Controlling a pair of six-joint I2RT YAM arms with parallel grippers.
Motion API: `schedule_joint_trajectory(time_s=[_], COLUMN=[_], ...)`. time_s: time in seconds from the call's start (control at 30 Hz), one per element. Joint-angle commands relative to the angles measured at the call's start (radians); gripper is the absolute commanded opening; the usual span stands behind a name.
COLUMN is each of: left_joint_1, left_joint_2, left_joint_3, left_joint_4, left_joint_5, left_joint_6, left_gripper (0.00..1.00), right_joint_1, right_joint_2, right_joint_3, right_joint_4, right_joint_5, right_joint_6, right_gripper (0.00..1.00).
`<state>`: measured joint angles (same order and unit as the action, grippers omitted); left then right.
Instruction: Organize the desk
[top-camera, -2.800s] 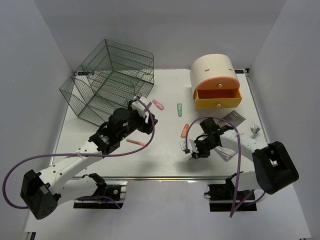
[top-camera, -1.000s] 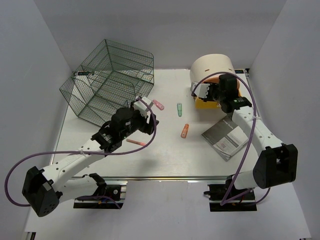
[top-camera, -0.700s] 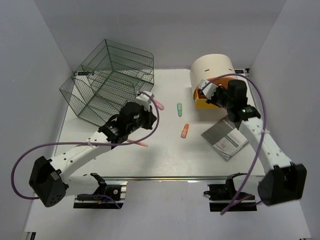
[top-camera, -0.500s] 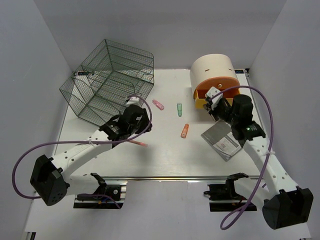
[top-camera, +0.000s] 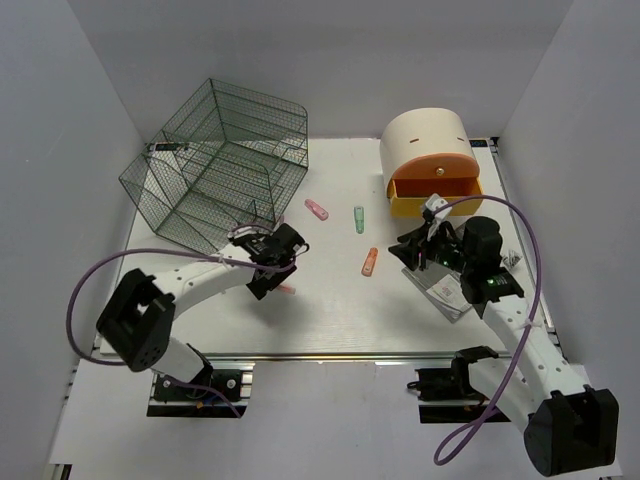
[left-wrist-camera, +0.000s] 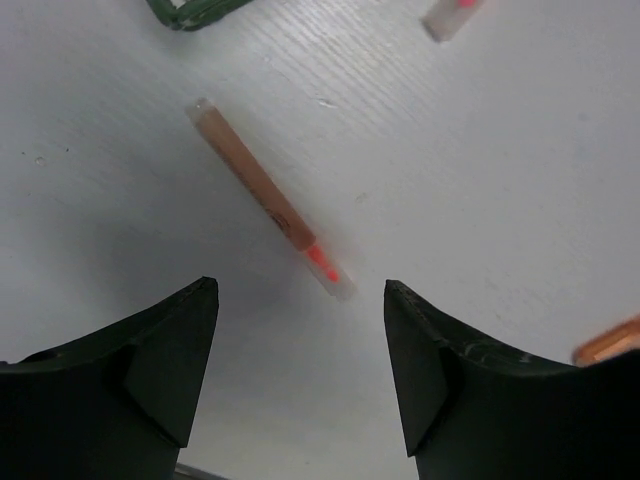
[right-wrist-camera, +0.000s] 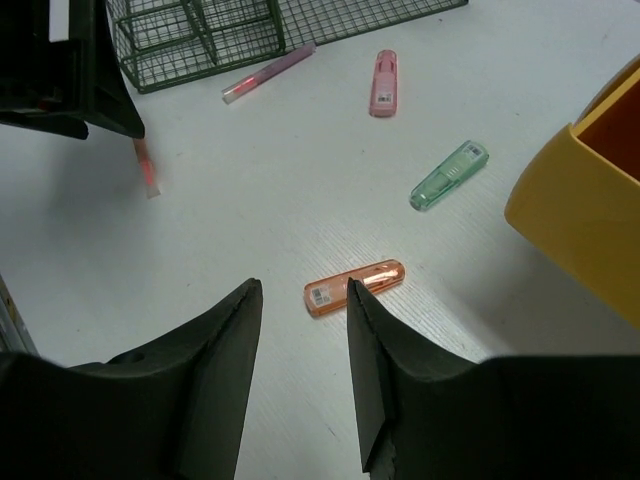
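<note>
The matte white desk (top-camera: 330, 320) spreads beneath a wire-mesh cage (top-camera: 215, 160). To the cage's right lie three glossy capsules (right-wrist-camera: 448, 175), and near its front two slim pens (left-wrist-camera: 268, 200). The left gripper (left-wrist-camera: 300, 288) gapes wide and empty. The right gripper (right-wrist-camera: 302, 287) is narrower, also empty.

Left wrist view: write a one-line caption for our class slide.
Open left gripper poised above a thin peach-coloured pen with an orange tip, lying diagonally on the white desk.

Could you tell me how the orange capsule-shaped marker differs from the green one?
The orange marker is orange-tinted, the green marker pale green. The orange marker sits just ahead of the right end effector; the green marker lies farther off, by the yellow drawer. Both are short, translucent and flat on the desk.
</note>
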<state>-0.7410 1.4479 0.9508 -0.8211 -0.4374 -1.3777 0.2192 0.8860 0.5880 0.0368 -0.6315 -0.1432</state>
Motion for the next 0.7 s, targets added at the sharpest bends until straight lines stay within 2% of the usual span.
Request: schedule_joint_trajectory(time_s=[0.0, 0.3, 0.4, 0.53, 0.67], left_joint_1=[0.008, 0.008, 0.008, 0.008, 0.008], left_joint_2=[0.066, 0.186, 0.204, 0.216, 0.204], left_joint_3=[0.009, 0.017, 0.005, -0.021, -0.043], left_joint_4=[-0.012, 0.017, 0.025, 0.037, 0.045], left_joint_5=[-0.023, -0.014, 0.005, 0.035, 0.055], left_joint_6=[-0.113, -0.196, -0.207, -0.213, -0.210], left_gripper=[0.76, 0.67, 0.59, 0.39, 0.28], right_joint_1=[-0.018, -0.047, -0.055, -0.069, -0.076], right_joint_2=[-0.027, -0.065, -0.073, -0.081, -0.088], right_joint_3=[-0.020, -0.039, -0.039, -0.039, -0.039], right_joint_4=[0.081, 0.081, 0.081, 0.078, 0.078], right_joint_5=[-0.005, -0.004, 0.000, 0.000, -0.002], right_joint_6=[0.033, 0.036, 0.036, 0.039, 0.039], right_gripper=[0.46, 0.46, 0.45, 0.45, 0.44])
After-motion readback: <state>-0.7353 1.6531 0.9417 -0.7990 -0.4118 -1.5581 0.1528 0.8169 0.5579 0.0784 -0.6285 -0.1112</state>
